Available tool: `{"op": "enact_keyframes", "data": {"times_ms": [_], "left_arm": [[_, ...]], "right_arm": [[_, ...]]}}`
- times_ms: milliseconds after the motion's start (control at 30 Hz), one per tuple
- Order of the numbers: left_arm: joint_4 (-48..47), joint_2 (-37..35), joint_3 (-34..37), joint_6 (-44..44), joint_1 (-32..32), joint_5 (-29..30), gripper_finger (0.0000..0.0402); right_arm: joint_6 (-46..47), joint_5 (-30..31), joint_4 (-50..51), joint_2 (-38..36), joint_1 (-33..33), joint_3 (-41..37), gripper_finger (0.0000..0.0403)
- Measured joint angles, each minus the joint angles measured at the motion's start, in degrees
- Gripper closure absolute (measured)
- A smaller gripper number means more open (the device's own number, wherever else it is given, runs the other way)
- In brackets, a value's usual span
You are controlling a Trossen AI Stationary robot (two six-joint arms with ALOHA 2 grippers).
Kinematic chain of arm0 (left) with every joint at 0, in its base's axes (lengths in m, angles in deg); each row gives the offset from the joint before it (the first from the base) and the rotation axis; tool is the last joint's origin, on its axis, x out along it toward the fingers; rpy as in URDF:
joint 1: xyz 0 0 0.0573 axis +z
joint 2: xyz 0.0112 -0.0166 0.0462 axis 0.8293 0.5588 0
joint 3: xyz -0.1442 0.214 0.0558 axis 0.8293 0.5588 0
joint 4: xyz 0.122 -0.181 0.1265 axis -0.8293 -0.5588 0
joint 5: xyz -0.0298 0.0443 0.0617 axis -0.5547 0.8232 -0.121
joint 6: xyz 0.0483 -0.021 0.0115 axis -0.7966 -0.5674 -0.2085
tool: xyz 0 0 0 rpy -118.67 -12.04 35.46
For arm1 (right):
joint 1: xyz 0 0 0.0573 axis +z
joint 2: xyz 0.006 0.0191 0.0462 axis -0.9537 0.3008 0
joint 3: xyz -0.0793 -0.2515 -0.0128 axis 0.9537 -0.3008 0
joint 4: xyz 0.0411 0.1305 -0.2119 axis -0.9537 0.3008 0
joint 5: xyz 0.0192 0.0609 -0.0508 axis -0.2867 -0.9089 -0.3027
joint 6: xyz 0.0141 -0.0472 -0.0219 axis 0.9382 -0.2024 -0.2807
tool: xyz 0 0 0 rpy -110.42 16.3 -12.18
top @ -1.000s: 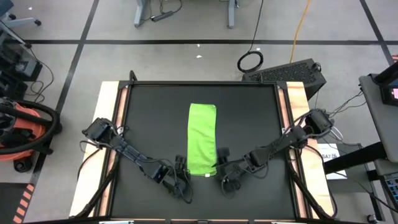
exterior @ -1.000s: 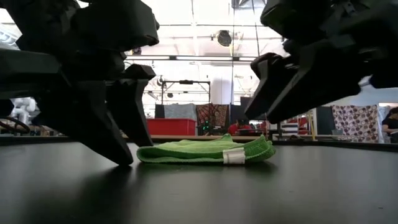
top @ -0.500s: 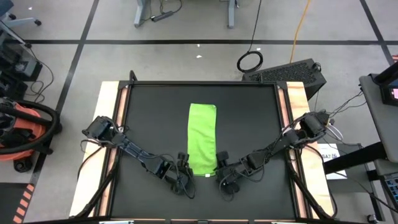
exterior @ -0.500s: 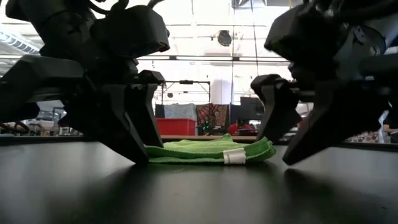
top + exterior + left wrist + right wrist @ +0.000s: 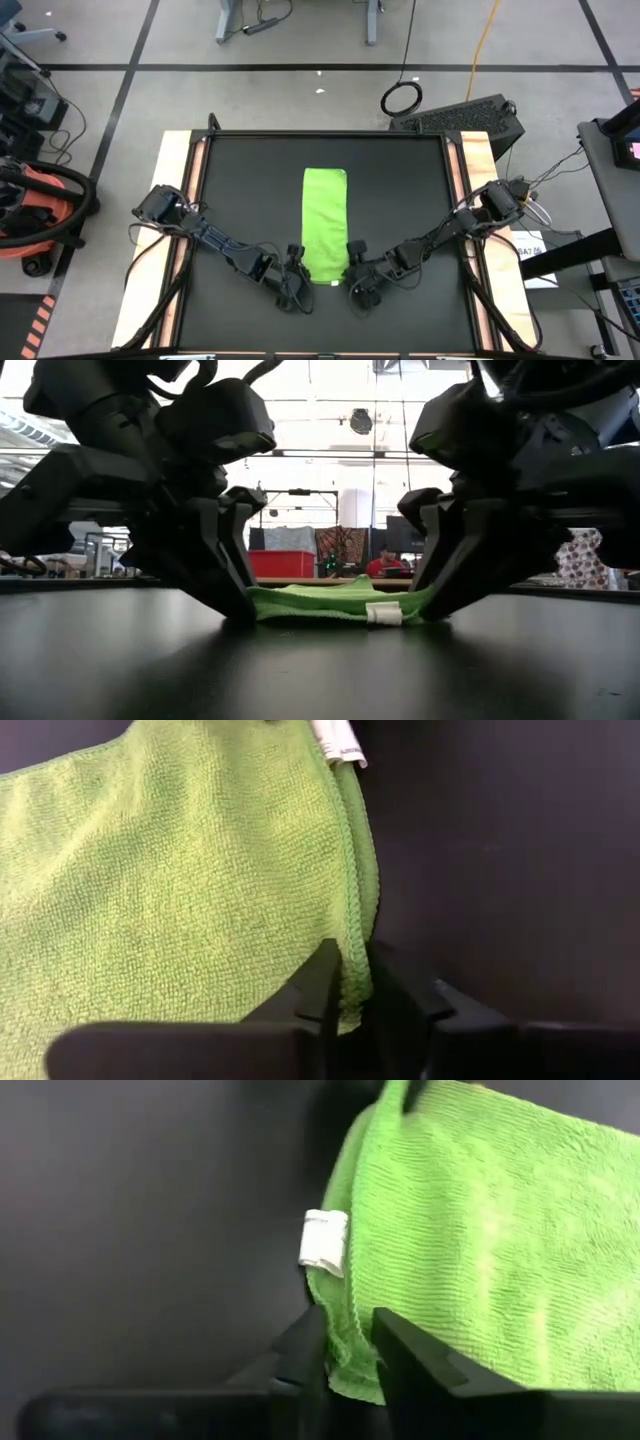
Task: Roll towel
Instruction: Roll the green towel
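The towel (image 5: 325, 225) is a lime-green folded strip lying flat on the black mat (image 5: 240, 190), running from far to near, with a white label (image 5: 383, 614) at its near end. My left gripper (image 5: 299, 274) is at the near left corner and shut on the towel (image 5: 150, 870). My right gripper (image 5: 351, 272) is at the near right corner, also shut on the towel (image 5: 480, 1230). In the low view my left gripper (image 5: 240, 610) and my right gripper (image 5: 430, 606) flank the towel's near end (image 5: 330, 603). My left gripper pinches the hemmed near edge (image 5: 352, 982) at the towel's left corner between its two fingers. The fingers (image 5: 322, 978) slant down from the table's left. The towel lies on the mat; I cannot tell how many layers are held. My right gripper pinches the near edge (image 5: 350, 1355) at the towel's right corner, just past the white label (image 5: 325, 1240), between its two fingers. The fingers (image 5: 392, 1338) slant down from the table's right. The towel stays flat on the mat; the number of layers does not show.
Wooden table strips (image 5: 170, 200) frame the mat left and right. Bare mat lies on both sides of the towel and beyond its far end. Off the table stand a vacuum (image 5: 45, 215) at left and a dark box with cables (image 5: 465, 115) at far right.
Both grippers have moved inward toward the towel's near corners and down onto the mat, then shut on the near edge. The towel has stayed flat where it was.
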State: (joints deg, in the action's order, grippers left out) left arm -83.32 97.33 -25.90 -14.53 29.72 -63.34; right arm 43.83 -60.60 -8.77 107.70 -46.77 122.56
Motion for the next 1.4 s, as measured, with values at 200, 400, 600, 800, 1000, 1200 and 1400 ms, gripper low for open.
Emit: {"op": "enact_keyframes", "data": {"times_ms": [200, 400, 600, 800, 1000, 1200, 1400], "left_arm": [[0.5, 0.0, 0.3, 0.0, 0.1, -1.4, 0.0369], [1.9, -0.1, 0.5, 2.1, 0.6, -4.6, 0.0394], [2.4, -0.4, 0.5, 4.5, 1.2, -10.5, 0.0394], [3.5, -1.7, 0.5, 6.2, 3.7, -23.6, 0.0394], [3.4, -1.6, 0.5, 9.7, 7.3, -33.6, 0.0394], [3.2, -1.9, 0.6, 12.1, 9.9, -35.7, 0.0371], [3.4, -2.0, 0.6, 13.7, 12.5, -42.2, 0.0329]], "right_arm": [[3.1, -1.8, 0.0, 0.0, -1.4, 0.0, 0.0395], [8.0, -7.8, 0.3, 0.0, -2.8, 0.0, 0.04], [13.2, -18.3, -0.4, 0.0, -4.8, 0.0, 0.0401], [19.0, -23.5, -0.7, -0.3, -7.1, 0.0, 0.0402], [23.3, -26.4, -0.2, -0.3, -9.9, 0.0, 0.0402], [25.8, -30.3, 0.5, -0.4, -12.2, 0.0, 0.0403], [28.5, -33.9, 1.0, -0.4, -13.4, 0.0, 0.0403]]}}
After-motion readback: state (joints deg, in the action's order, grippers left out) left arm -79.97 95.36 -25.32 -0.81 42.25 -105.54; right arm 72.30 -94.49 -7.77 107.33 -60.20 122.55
